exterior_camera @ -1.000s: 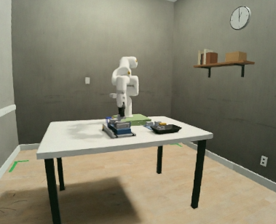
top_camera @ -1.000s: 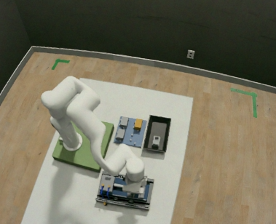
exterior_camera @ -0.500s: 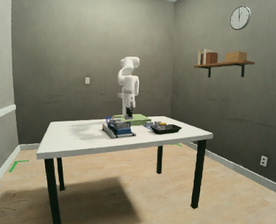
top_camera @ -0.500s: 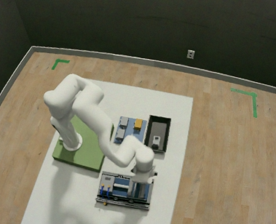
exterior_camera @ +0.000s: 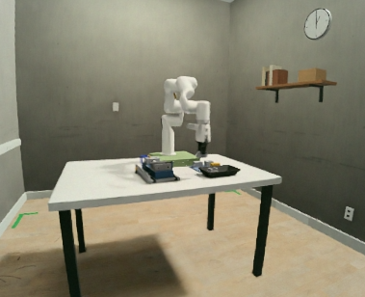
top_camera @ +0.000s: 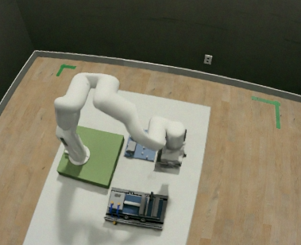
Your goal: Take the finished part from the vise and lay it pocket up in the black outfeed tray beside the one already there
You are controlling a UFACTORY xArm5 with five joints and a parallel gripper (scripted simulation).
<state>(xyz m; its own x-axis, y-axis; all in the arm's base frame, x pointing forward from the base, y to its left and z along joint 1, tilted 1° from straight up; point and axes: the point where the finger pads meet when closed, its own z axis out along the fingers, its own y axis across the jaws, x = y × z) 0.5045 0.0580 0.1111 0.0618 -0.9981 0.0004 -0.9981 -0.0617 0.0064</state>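
My gripper [exterior_camera: 202,151] hangs above the front end of the black outfeed tray [exterior_camera: 220,170]. It is shut on a small dark thing, which I take for the finished part; it is too small to make out its pocket. In the overhead view my wrist [top_camera: 171,148] covers most of the tray [top_camera: 168,165], and hides the fingers and the held part. A small block [exterior_camera: 215,165] lies in the tray. The vise [top_camera: 136,207] stands at the front of the table with an open gap between its jaws; it also shows in the side view [exterior_camera: 157,170].
A blue plate [top_camera: 139,149] with small plain blocks lies left of the tray, partly under my forearm. My arm stands on a green base [top_camera: 92,155]. The table's right edge is near the tray.
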